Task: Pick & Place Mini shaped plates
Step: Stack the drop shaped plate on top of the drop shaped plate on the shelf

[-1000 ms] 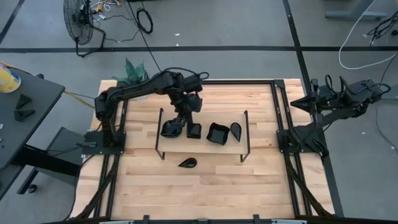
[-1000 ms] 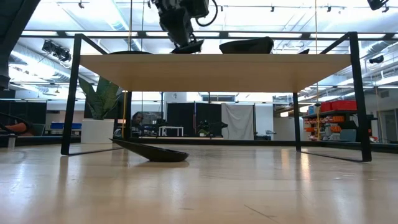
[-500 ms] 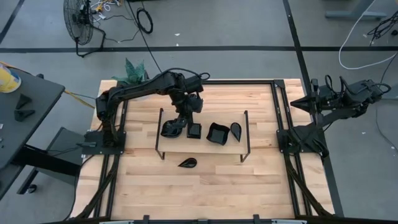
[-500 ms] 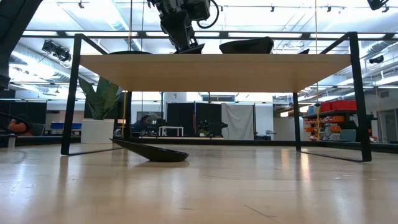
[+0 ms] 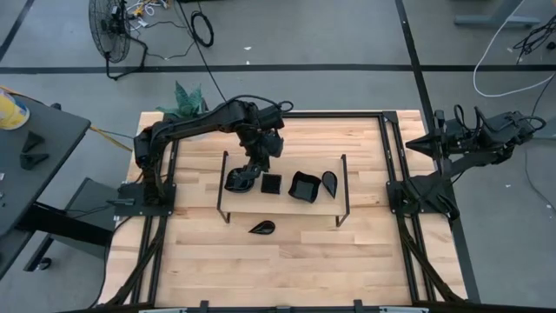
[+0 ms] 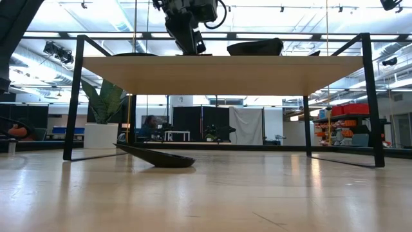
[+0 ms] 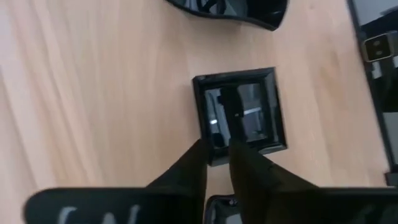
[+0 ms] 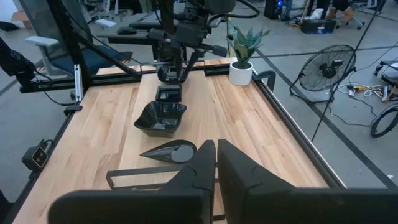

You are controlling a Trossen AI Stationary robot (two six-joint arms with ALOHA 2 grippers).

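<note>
On the raised shelf (image 5: 334,174), the left gripper (image 7: 217,149) hovers over the small square plate (image 5: 271,183), fingers slightly apart, holding nothing. Right gripper (image 8: 216,148) parked beside the table, fingers together.

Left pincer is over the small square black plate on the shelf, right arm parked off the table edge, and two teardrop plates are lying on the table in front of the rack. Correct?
Not quite: the high view shows only one glossy black teardrop plate in front of the thin black wire rack. The left pincer is over the small square black plate, and the right arm is parked off the table edge.
</note>
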